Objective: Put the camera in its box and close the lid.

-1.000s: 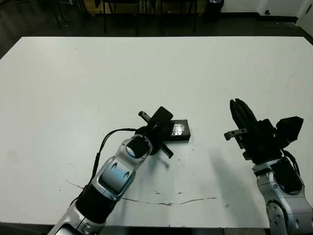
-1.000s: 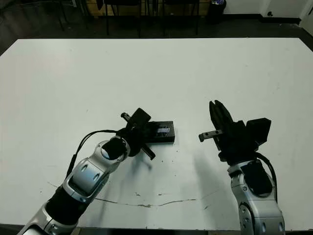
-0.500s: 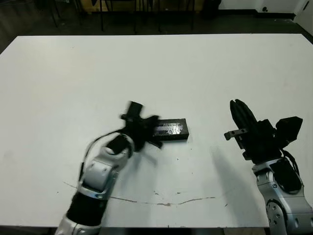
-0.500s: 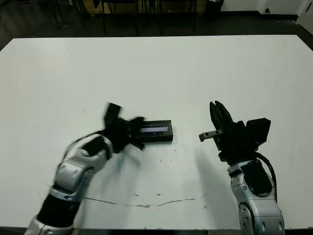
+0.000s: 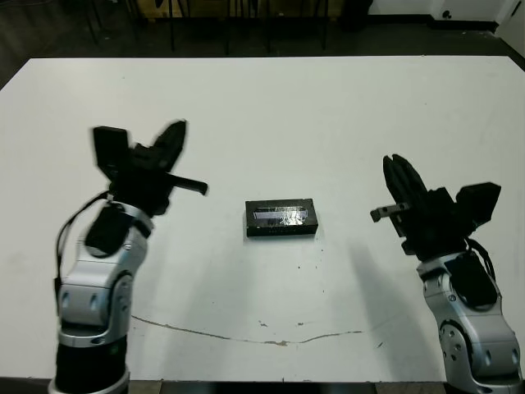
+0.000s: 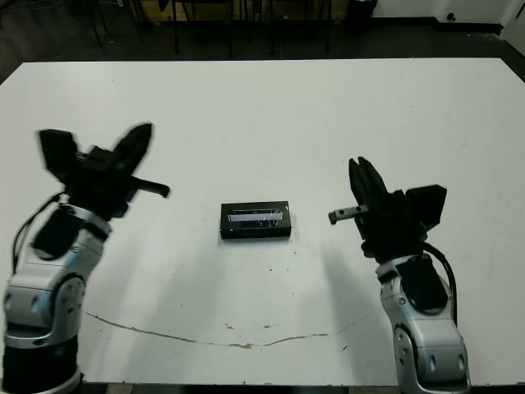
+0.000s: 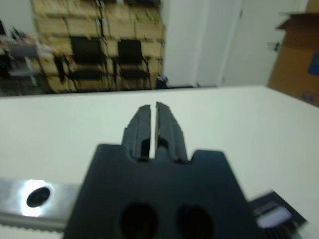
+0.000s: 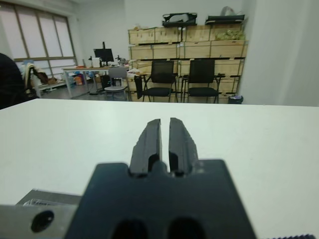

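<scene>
Pulling away: left gripper [image 5: 179,135] gone from box, now raised well off to robot's left, fingers closed on nothing. Box [image 5: 281,218] sits alone mid-tabletop [image 5: 328,107], lid [image 5: 283,215] with shiny window strip on top, seemingly seated flat. Camera not visible — likely inside. Right gripper [image 5: 399,174] unchanged, hovering well to box's right, fingers closed, empty. Judgement: task looks done; both arms clear.
</scene>
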